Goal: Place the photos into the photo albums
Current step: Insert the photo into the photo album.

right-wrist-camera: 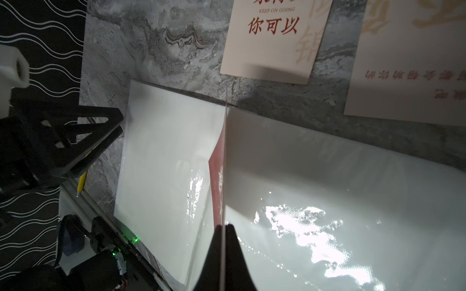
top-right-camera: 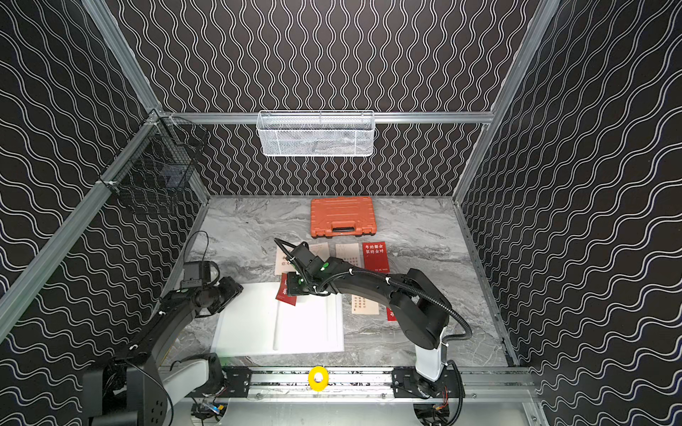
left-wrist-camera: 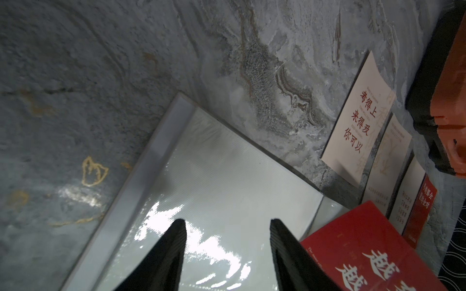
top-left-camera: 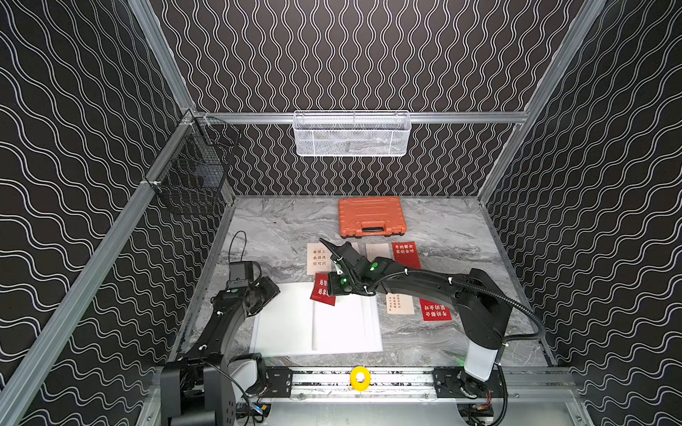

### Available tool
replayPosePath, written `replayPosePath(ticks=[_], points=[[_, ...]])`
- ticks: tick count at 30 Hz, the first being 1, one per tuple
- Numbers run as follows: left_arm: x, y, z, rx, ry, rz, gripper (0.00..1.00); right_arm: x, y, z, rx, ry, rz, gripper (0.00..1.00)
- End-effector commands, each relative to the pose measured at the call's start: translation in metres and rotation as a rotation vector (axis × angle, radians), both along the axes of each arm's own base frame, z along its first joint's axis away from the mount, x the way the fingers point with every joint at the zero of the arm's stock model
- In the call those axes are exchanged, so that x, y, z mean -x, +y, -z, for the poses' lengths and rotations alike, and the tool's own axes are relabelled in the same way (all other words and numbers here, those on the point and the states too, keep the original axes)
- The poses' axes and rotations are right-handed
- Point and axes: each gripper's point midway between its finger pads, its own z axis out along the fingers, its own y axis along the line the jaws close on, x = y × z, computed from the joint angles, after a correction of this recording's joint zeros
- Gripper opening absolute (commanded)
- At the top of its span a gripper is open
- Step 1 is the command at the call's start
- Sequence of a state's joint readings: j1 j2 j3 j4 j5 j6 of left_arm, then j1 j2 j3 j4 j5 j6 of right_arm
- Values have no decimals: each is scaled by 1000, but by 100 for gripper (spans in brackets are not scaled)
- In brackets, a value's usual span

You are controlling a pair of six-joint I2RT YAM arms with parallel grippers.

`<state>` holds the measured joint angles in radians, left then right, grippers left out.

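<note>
Marble table (top-left-camera: 276, 236), grey-veined; the album (top-left-camera: 291, 324) lies open and flat on it, glossy white pages up. Right gripper (right-wrist-camera: 224, 226) is closed on a red card (top-left-camera: 321, 289): the right wrist view shows the card edge-on, running out from between the pinched fingertips. In both top views that card hangs tilted over the album's far edge, about at the centre fold, partly over the page and partly over the table. Whether its lower corner touches the page I cannot tell. Left gripper (left-wrist-camera: 228, 223) is open with nothing between its jaws, tips over the left page near the album's far left corner; contact with the page cannot be judged. The other cards lie flat on the table, beyond the album and to its right. Just past the far edge, in a row: a cream card (top-left-camera: 318, 258) with red characters, a second cream card (left-wrist-camera: 388, 166) mostly hidden under the right arm in the top views, a third cream card (top-left-camera: 377, 250), and a far red card (top-left-camera: 405, 254) with white characters. To the right of the album, partly under the right arm: a near cream card (top-left-camera: 399, 304) and, just beside it, a near red card (top-left-camera: 435, 310). Orange case (top-left-camera: 371, 215) sits closed behind the row, apart from it.
</note>
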<state>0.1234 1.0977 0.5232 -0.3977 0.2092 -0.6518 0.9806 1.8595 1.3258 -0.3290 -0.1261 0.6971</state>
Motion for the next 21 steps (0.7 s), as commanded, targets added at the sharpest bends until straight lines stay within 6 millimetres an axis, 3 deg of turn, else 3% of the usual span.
replayPosePath(ticks=[1,8,21], points=[[-1,5,1,-28,-4,-12,57,11,-1,5,-24,49,-5,0],[1,13,0,-65,-11,-41,57,20,-8,13,-50,78,-18,0],[7,27,8,-121,-8,-111,57,13,-2,14,-118,113,-119,0]])
